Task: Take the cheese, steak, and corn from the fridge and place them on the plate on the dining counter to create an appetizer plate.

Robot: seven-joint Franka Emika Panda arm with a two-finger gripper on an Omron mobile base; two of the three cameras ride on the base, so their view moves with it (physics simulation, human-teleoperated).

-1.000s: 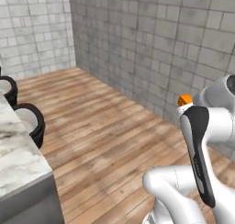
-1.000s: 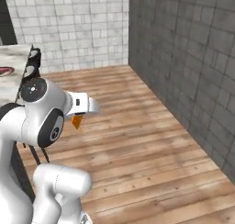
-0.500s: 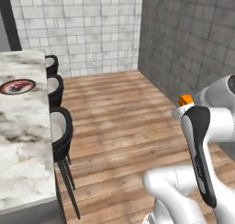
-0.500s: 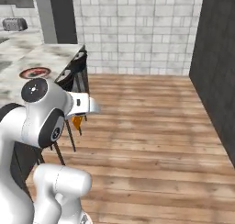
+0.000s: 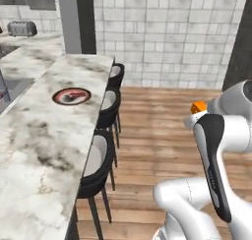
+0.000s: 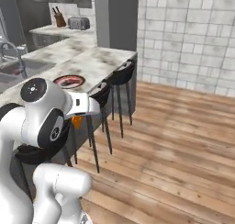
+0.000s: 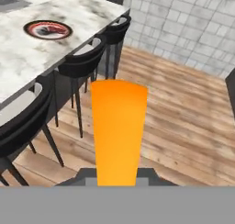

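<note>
My gripper point(image 7: 118, 173) is shut on the cheese point(image 7: 118, 126), an orange wedge that stands up between the fingers. The cheese point(image 5: 198, 106) peeks out beside the white hand in the left base view, and the cheese point(image 6: 76, 121) hangs under the hand in the right base view. The plate point(image 7: 28, 27) lies on the dining counter point(image 7: 18, 58), ahead and to the left of the hand. This plate point(image 5: 57, 93), point(image 6: 58, 79) has a dark red patch at its centre; I cannot tell whether that is the steak. The corn is out of view; the edge of the fridge shows at the far left.
Black stools point(image 5: 98, 160) point(image 6: 120, 74) line the counter's near side, between me and the plate. A sink with a tap point(image 6: 9, 48) is set in the counter further left. A toaster point(image 6: 79, 22) and knife block point(image 6: 59, 20) stand at the back. Wooden floor point(image 6: 183, 136) lies to the right.
The whole picture has swung round with the base: the tiled wall slid off and the counter, stools and plate came into view. The cheese stays in the shut gripper.
</note>
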